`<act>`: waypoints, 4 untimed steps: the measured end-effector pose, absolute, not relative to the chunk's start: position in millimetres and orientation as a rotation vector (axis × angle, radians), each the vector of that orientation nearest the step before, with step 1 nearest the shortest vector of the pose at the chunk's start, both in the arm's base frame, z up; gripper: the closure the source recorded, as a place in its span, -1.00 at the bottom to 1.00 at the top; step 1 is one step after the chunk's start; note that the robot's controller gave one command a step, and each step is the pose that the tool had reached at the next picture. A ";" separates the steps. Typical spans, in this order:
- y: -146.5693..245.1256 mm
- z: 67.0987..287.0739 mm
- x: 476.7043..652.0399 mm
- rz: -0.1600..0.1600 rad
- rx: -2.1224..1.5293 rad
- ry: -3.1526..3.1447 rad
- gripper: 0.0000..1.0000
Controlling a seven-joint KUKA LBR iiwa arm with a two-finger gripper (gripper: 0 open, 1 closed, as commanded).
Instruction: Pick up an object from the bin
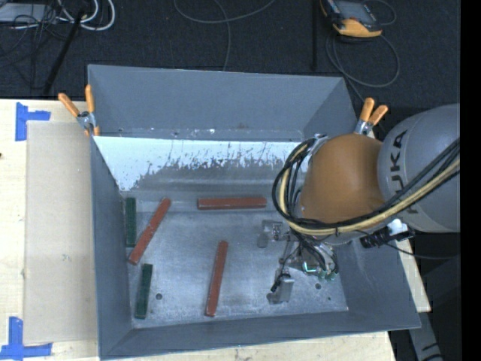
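The claw point(273, 265) hangs low over the right part of the bin point(218, 89) floor. Its two fingers point(279, 292) stand apart, one toward the back and one toward the front, with only bare grey floor between them. The closest thing to it is the back red-brown bar point(216, 278), a thin long stick. The middle red-brown bar lies to the left of the claw, almost along the front-to-back direction, and a free strip of floor separates the two. The front end of this bar comes near the foot of the front wall. The back red-brown bar point(231, 201) lies parallel to the back wall, just in front of its foot, and its right end is near the rear finger. Farther left, the slanted red-brown bar point(149, 230) lies diagonally, with open floor on its right side. The upper green bar point(130, 221) lies tight along the foot of the left wall, and the lower green bar point(142, 290) sits near the front left corner. On the right, the orange cover point(338, 179) and the arm point(425, 164) lean over the sloped right wall.
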State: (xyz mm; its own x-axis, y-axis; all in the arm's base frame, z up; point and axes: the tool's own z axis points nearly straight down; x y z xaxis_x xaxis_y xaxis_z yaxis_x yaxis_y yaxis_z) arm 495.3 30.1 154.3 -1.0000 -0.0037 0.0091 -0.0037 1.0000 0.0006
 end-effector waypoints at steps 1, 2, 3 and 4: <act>76.7 159.2 495.7 -0.002 0.248 -3.131 -1.00; 127.0 69.2 509.6 -0.001 0.633 -3.072 -1.00; 126.3 70.2 510.3 -0.001 0.628 -3.075 1.00; 96.6 196.2 533.2 0.000 0.575 -3.098 1.00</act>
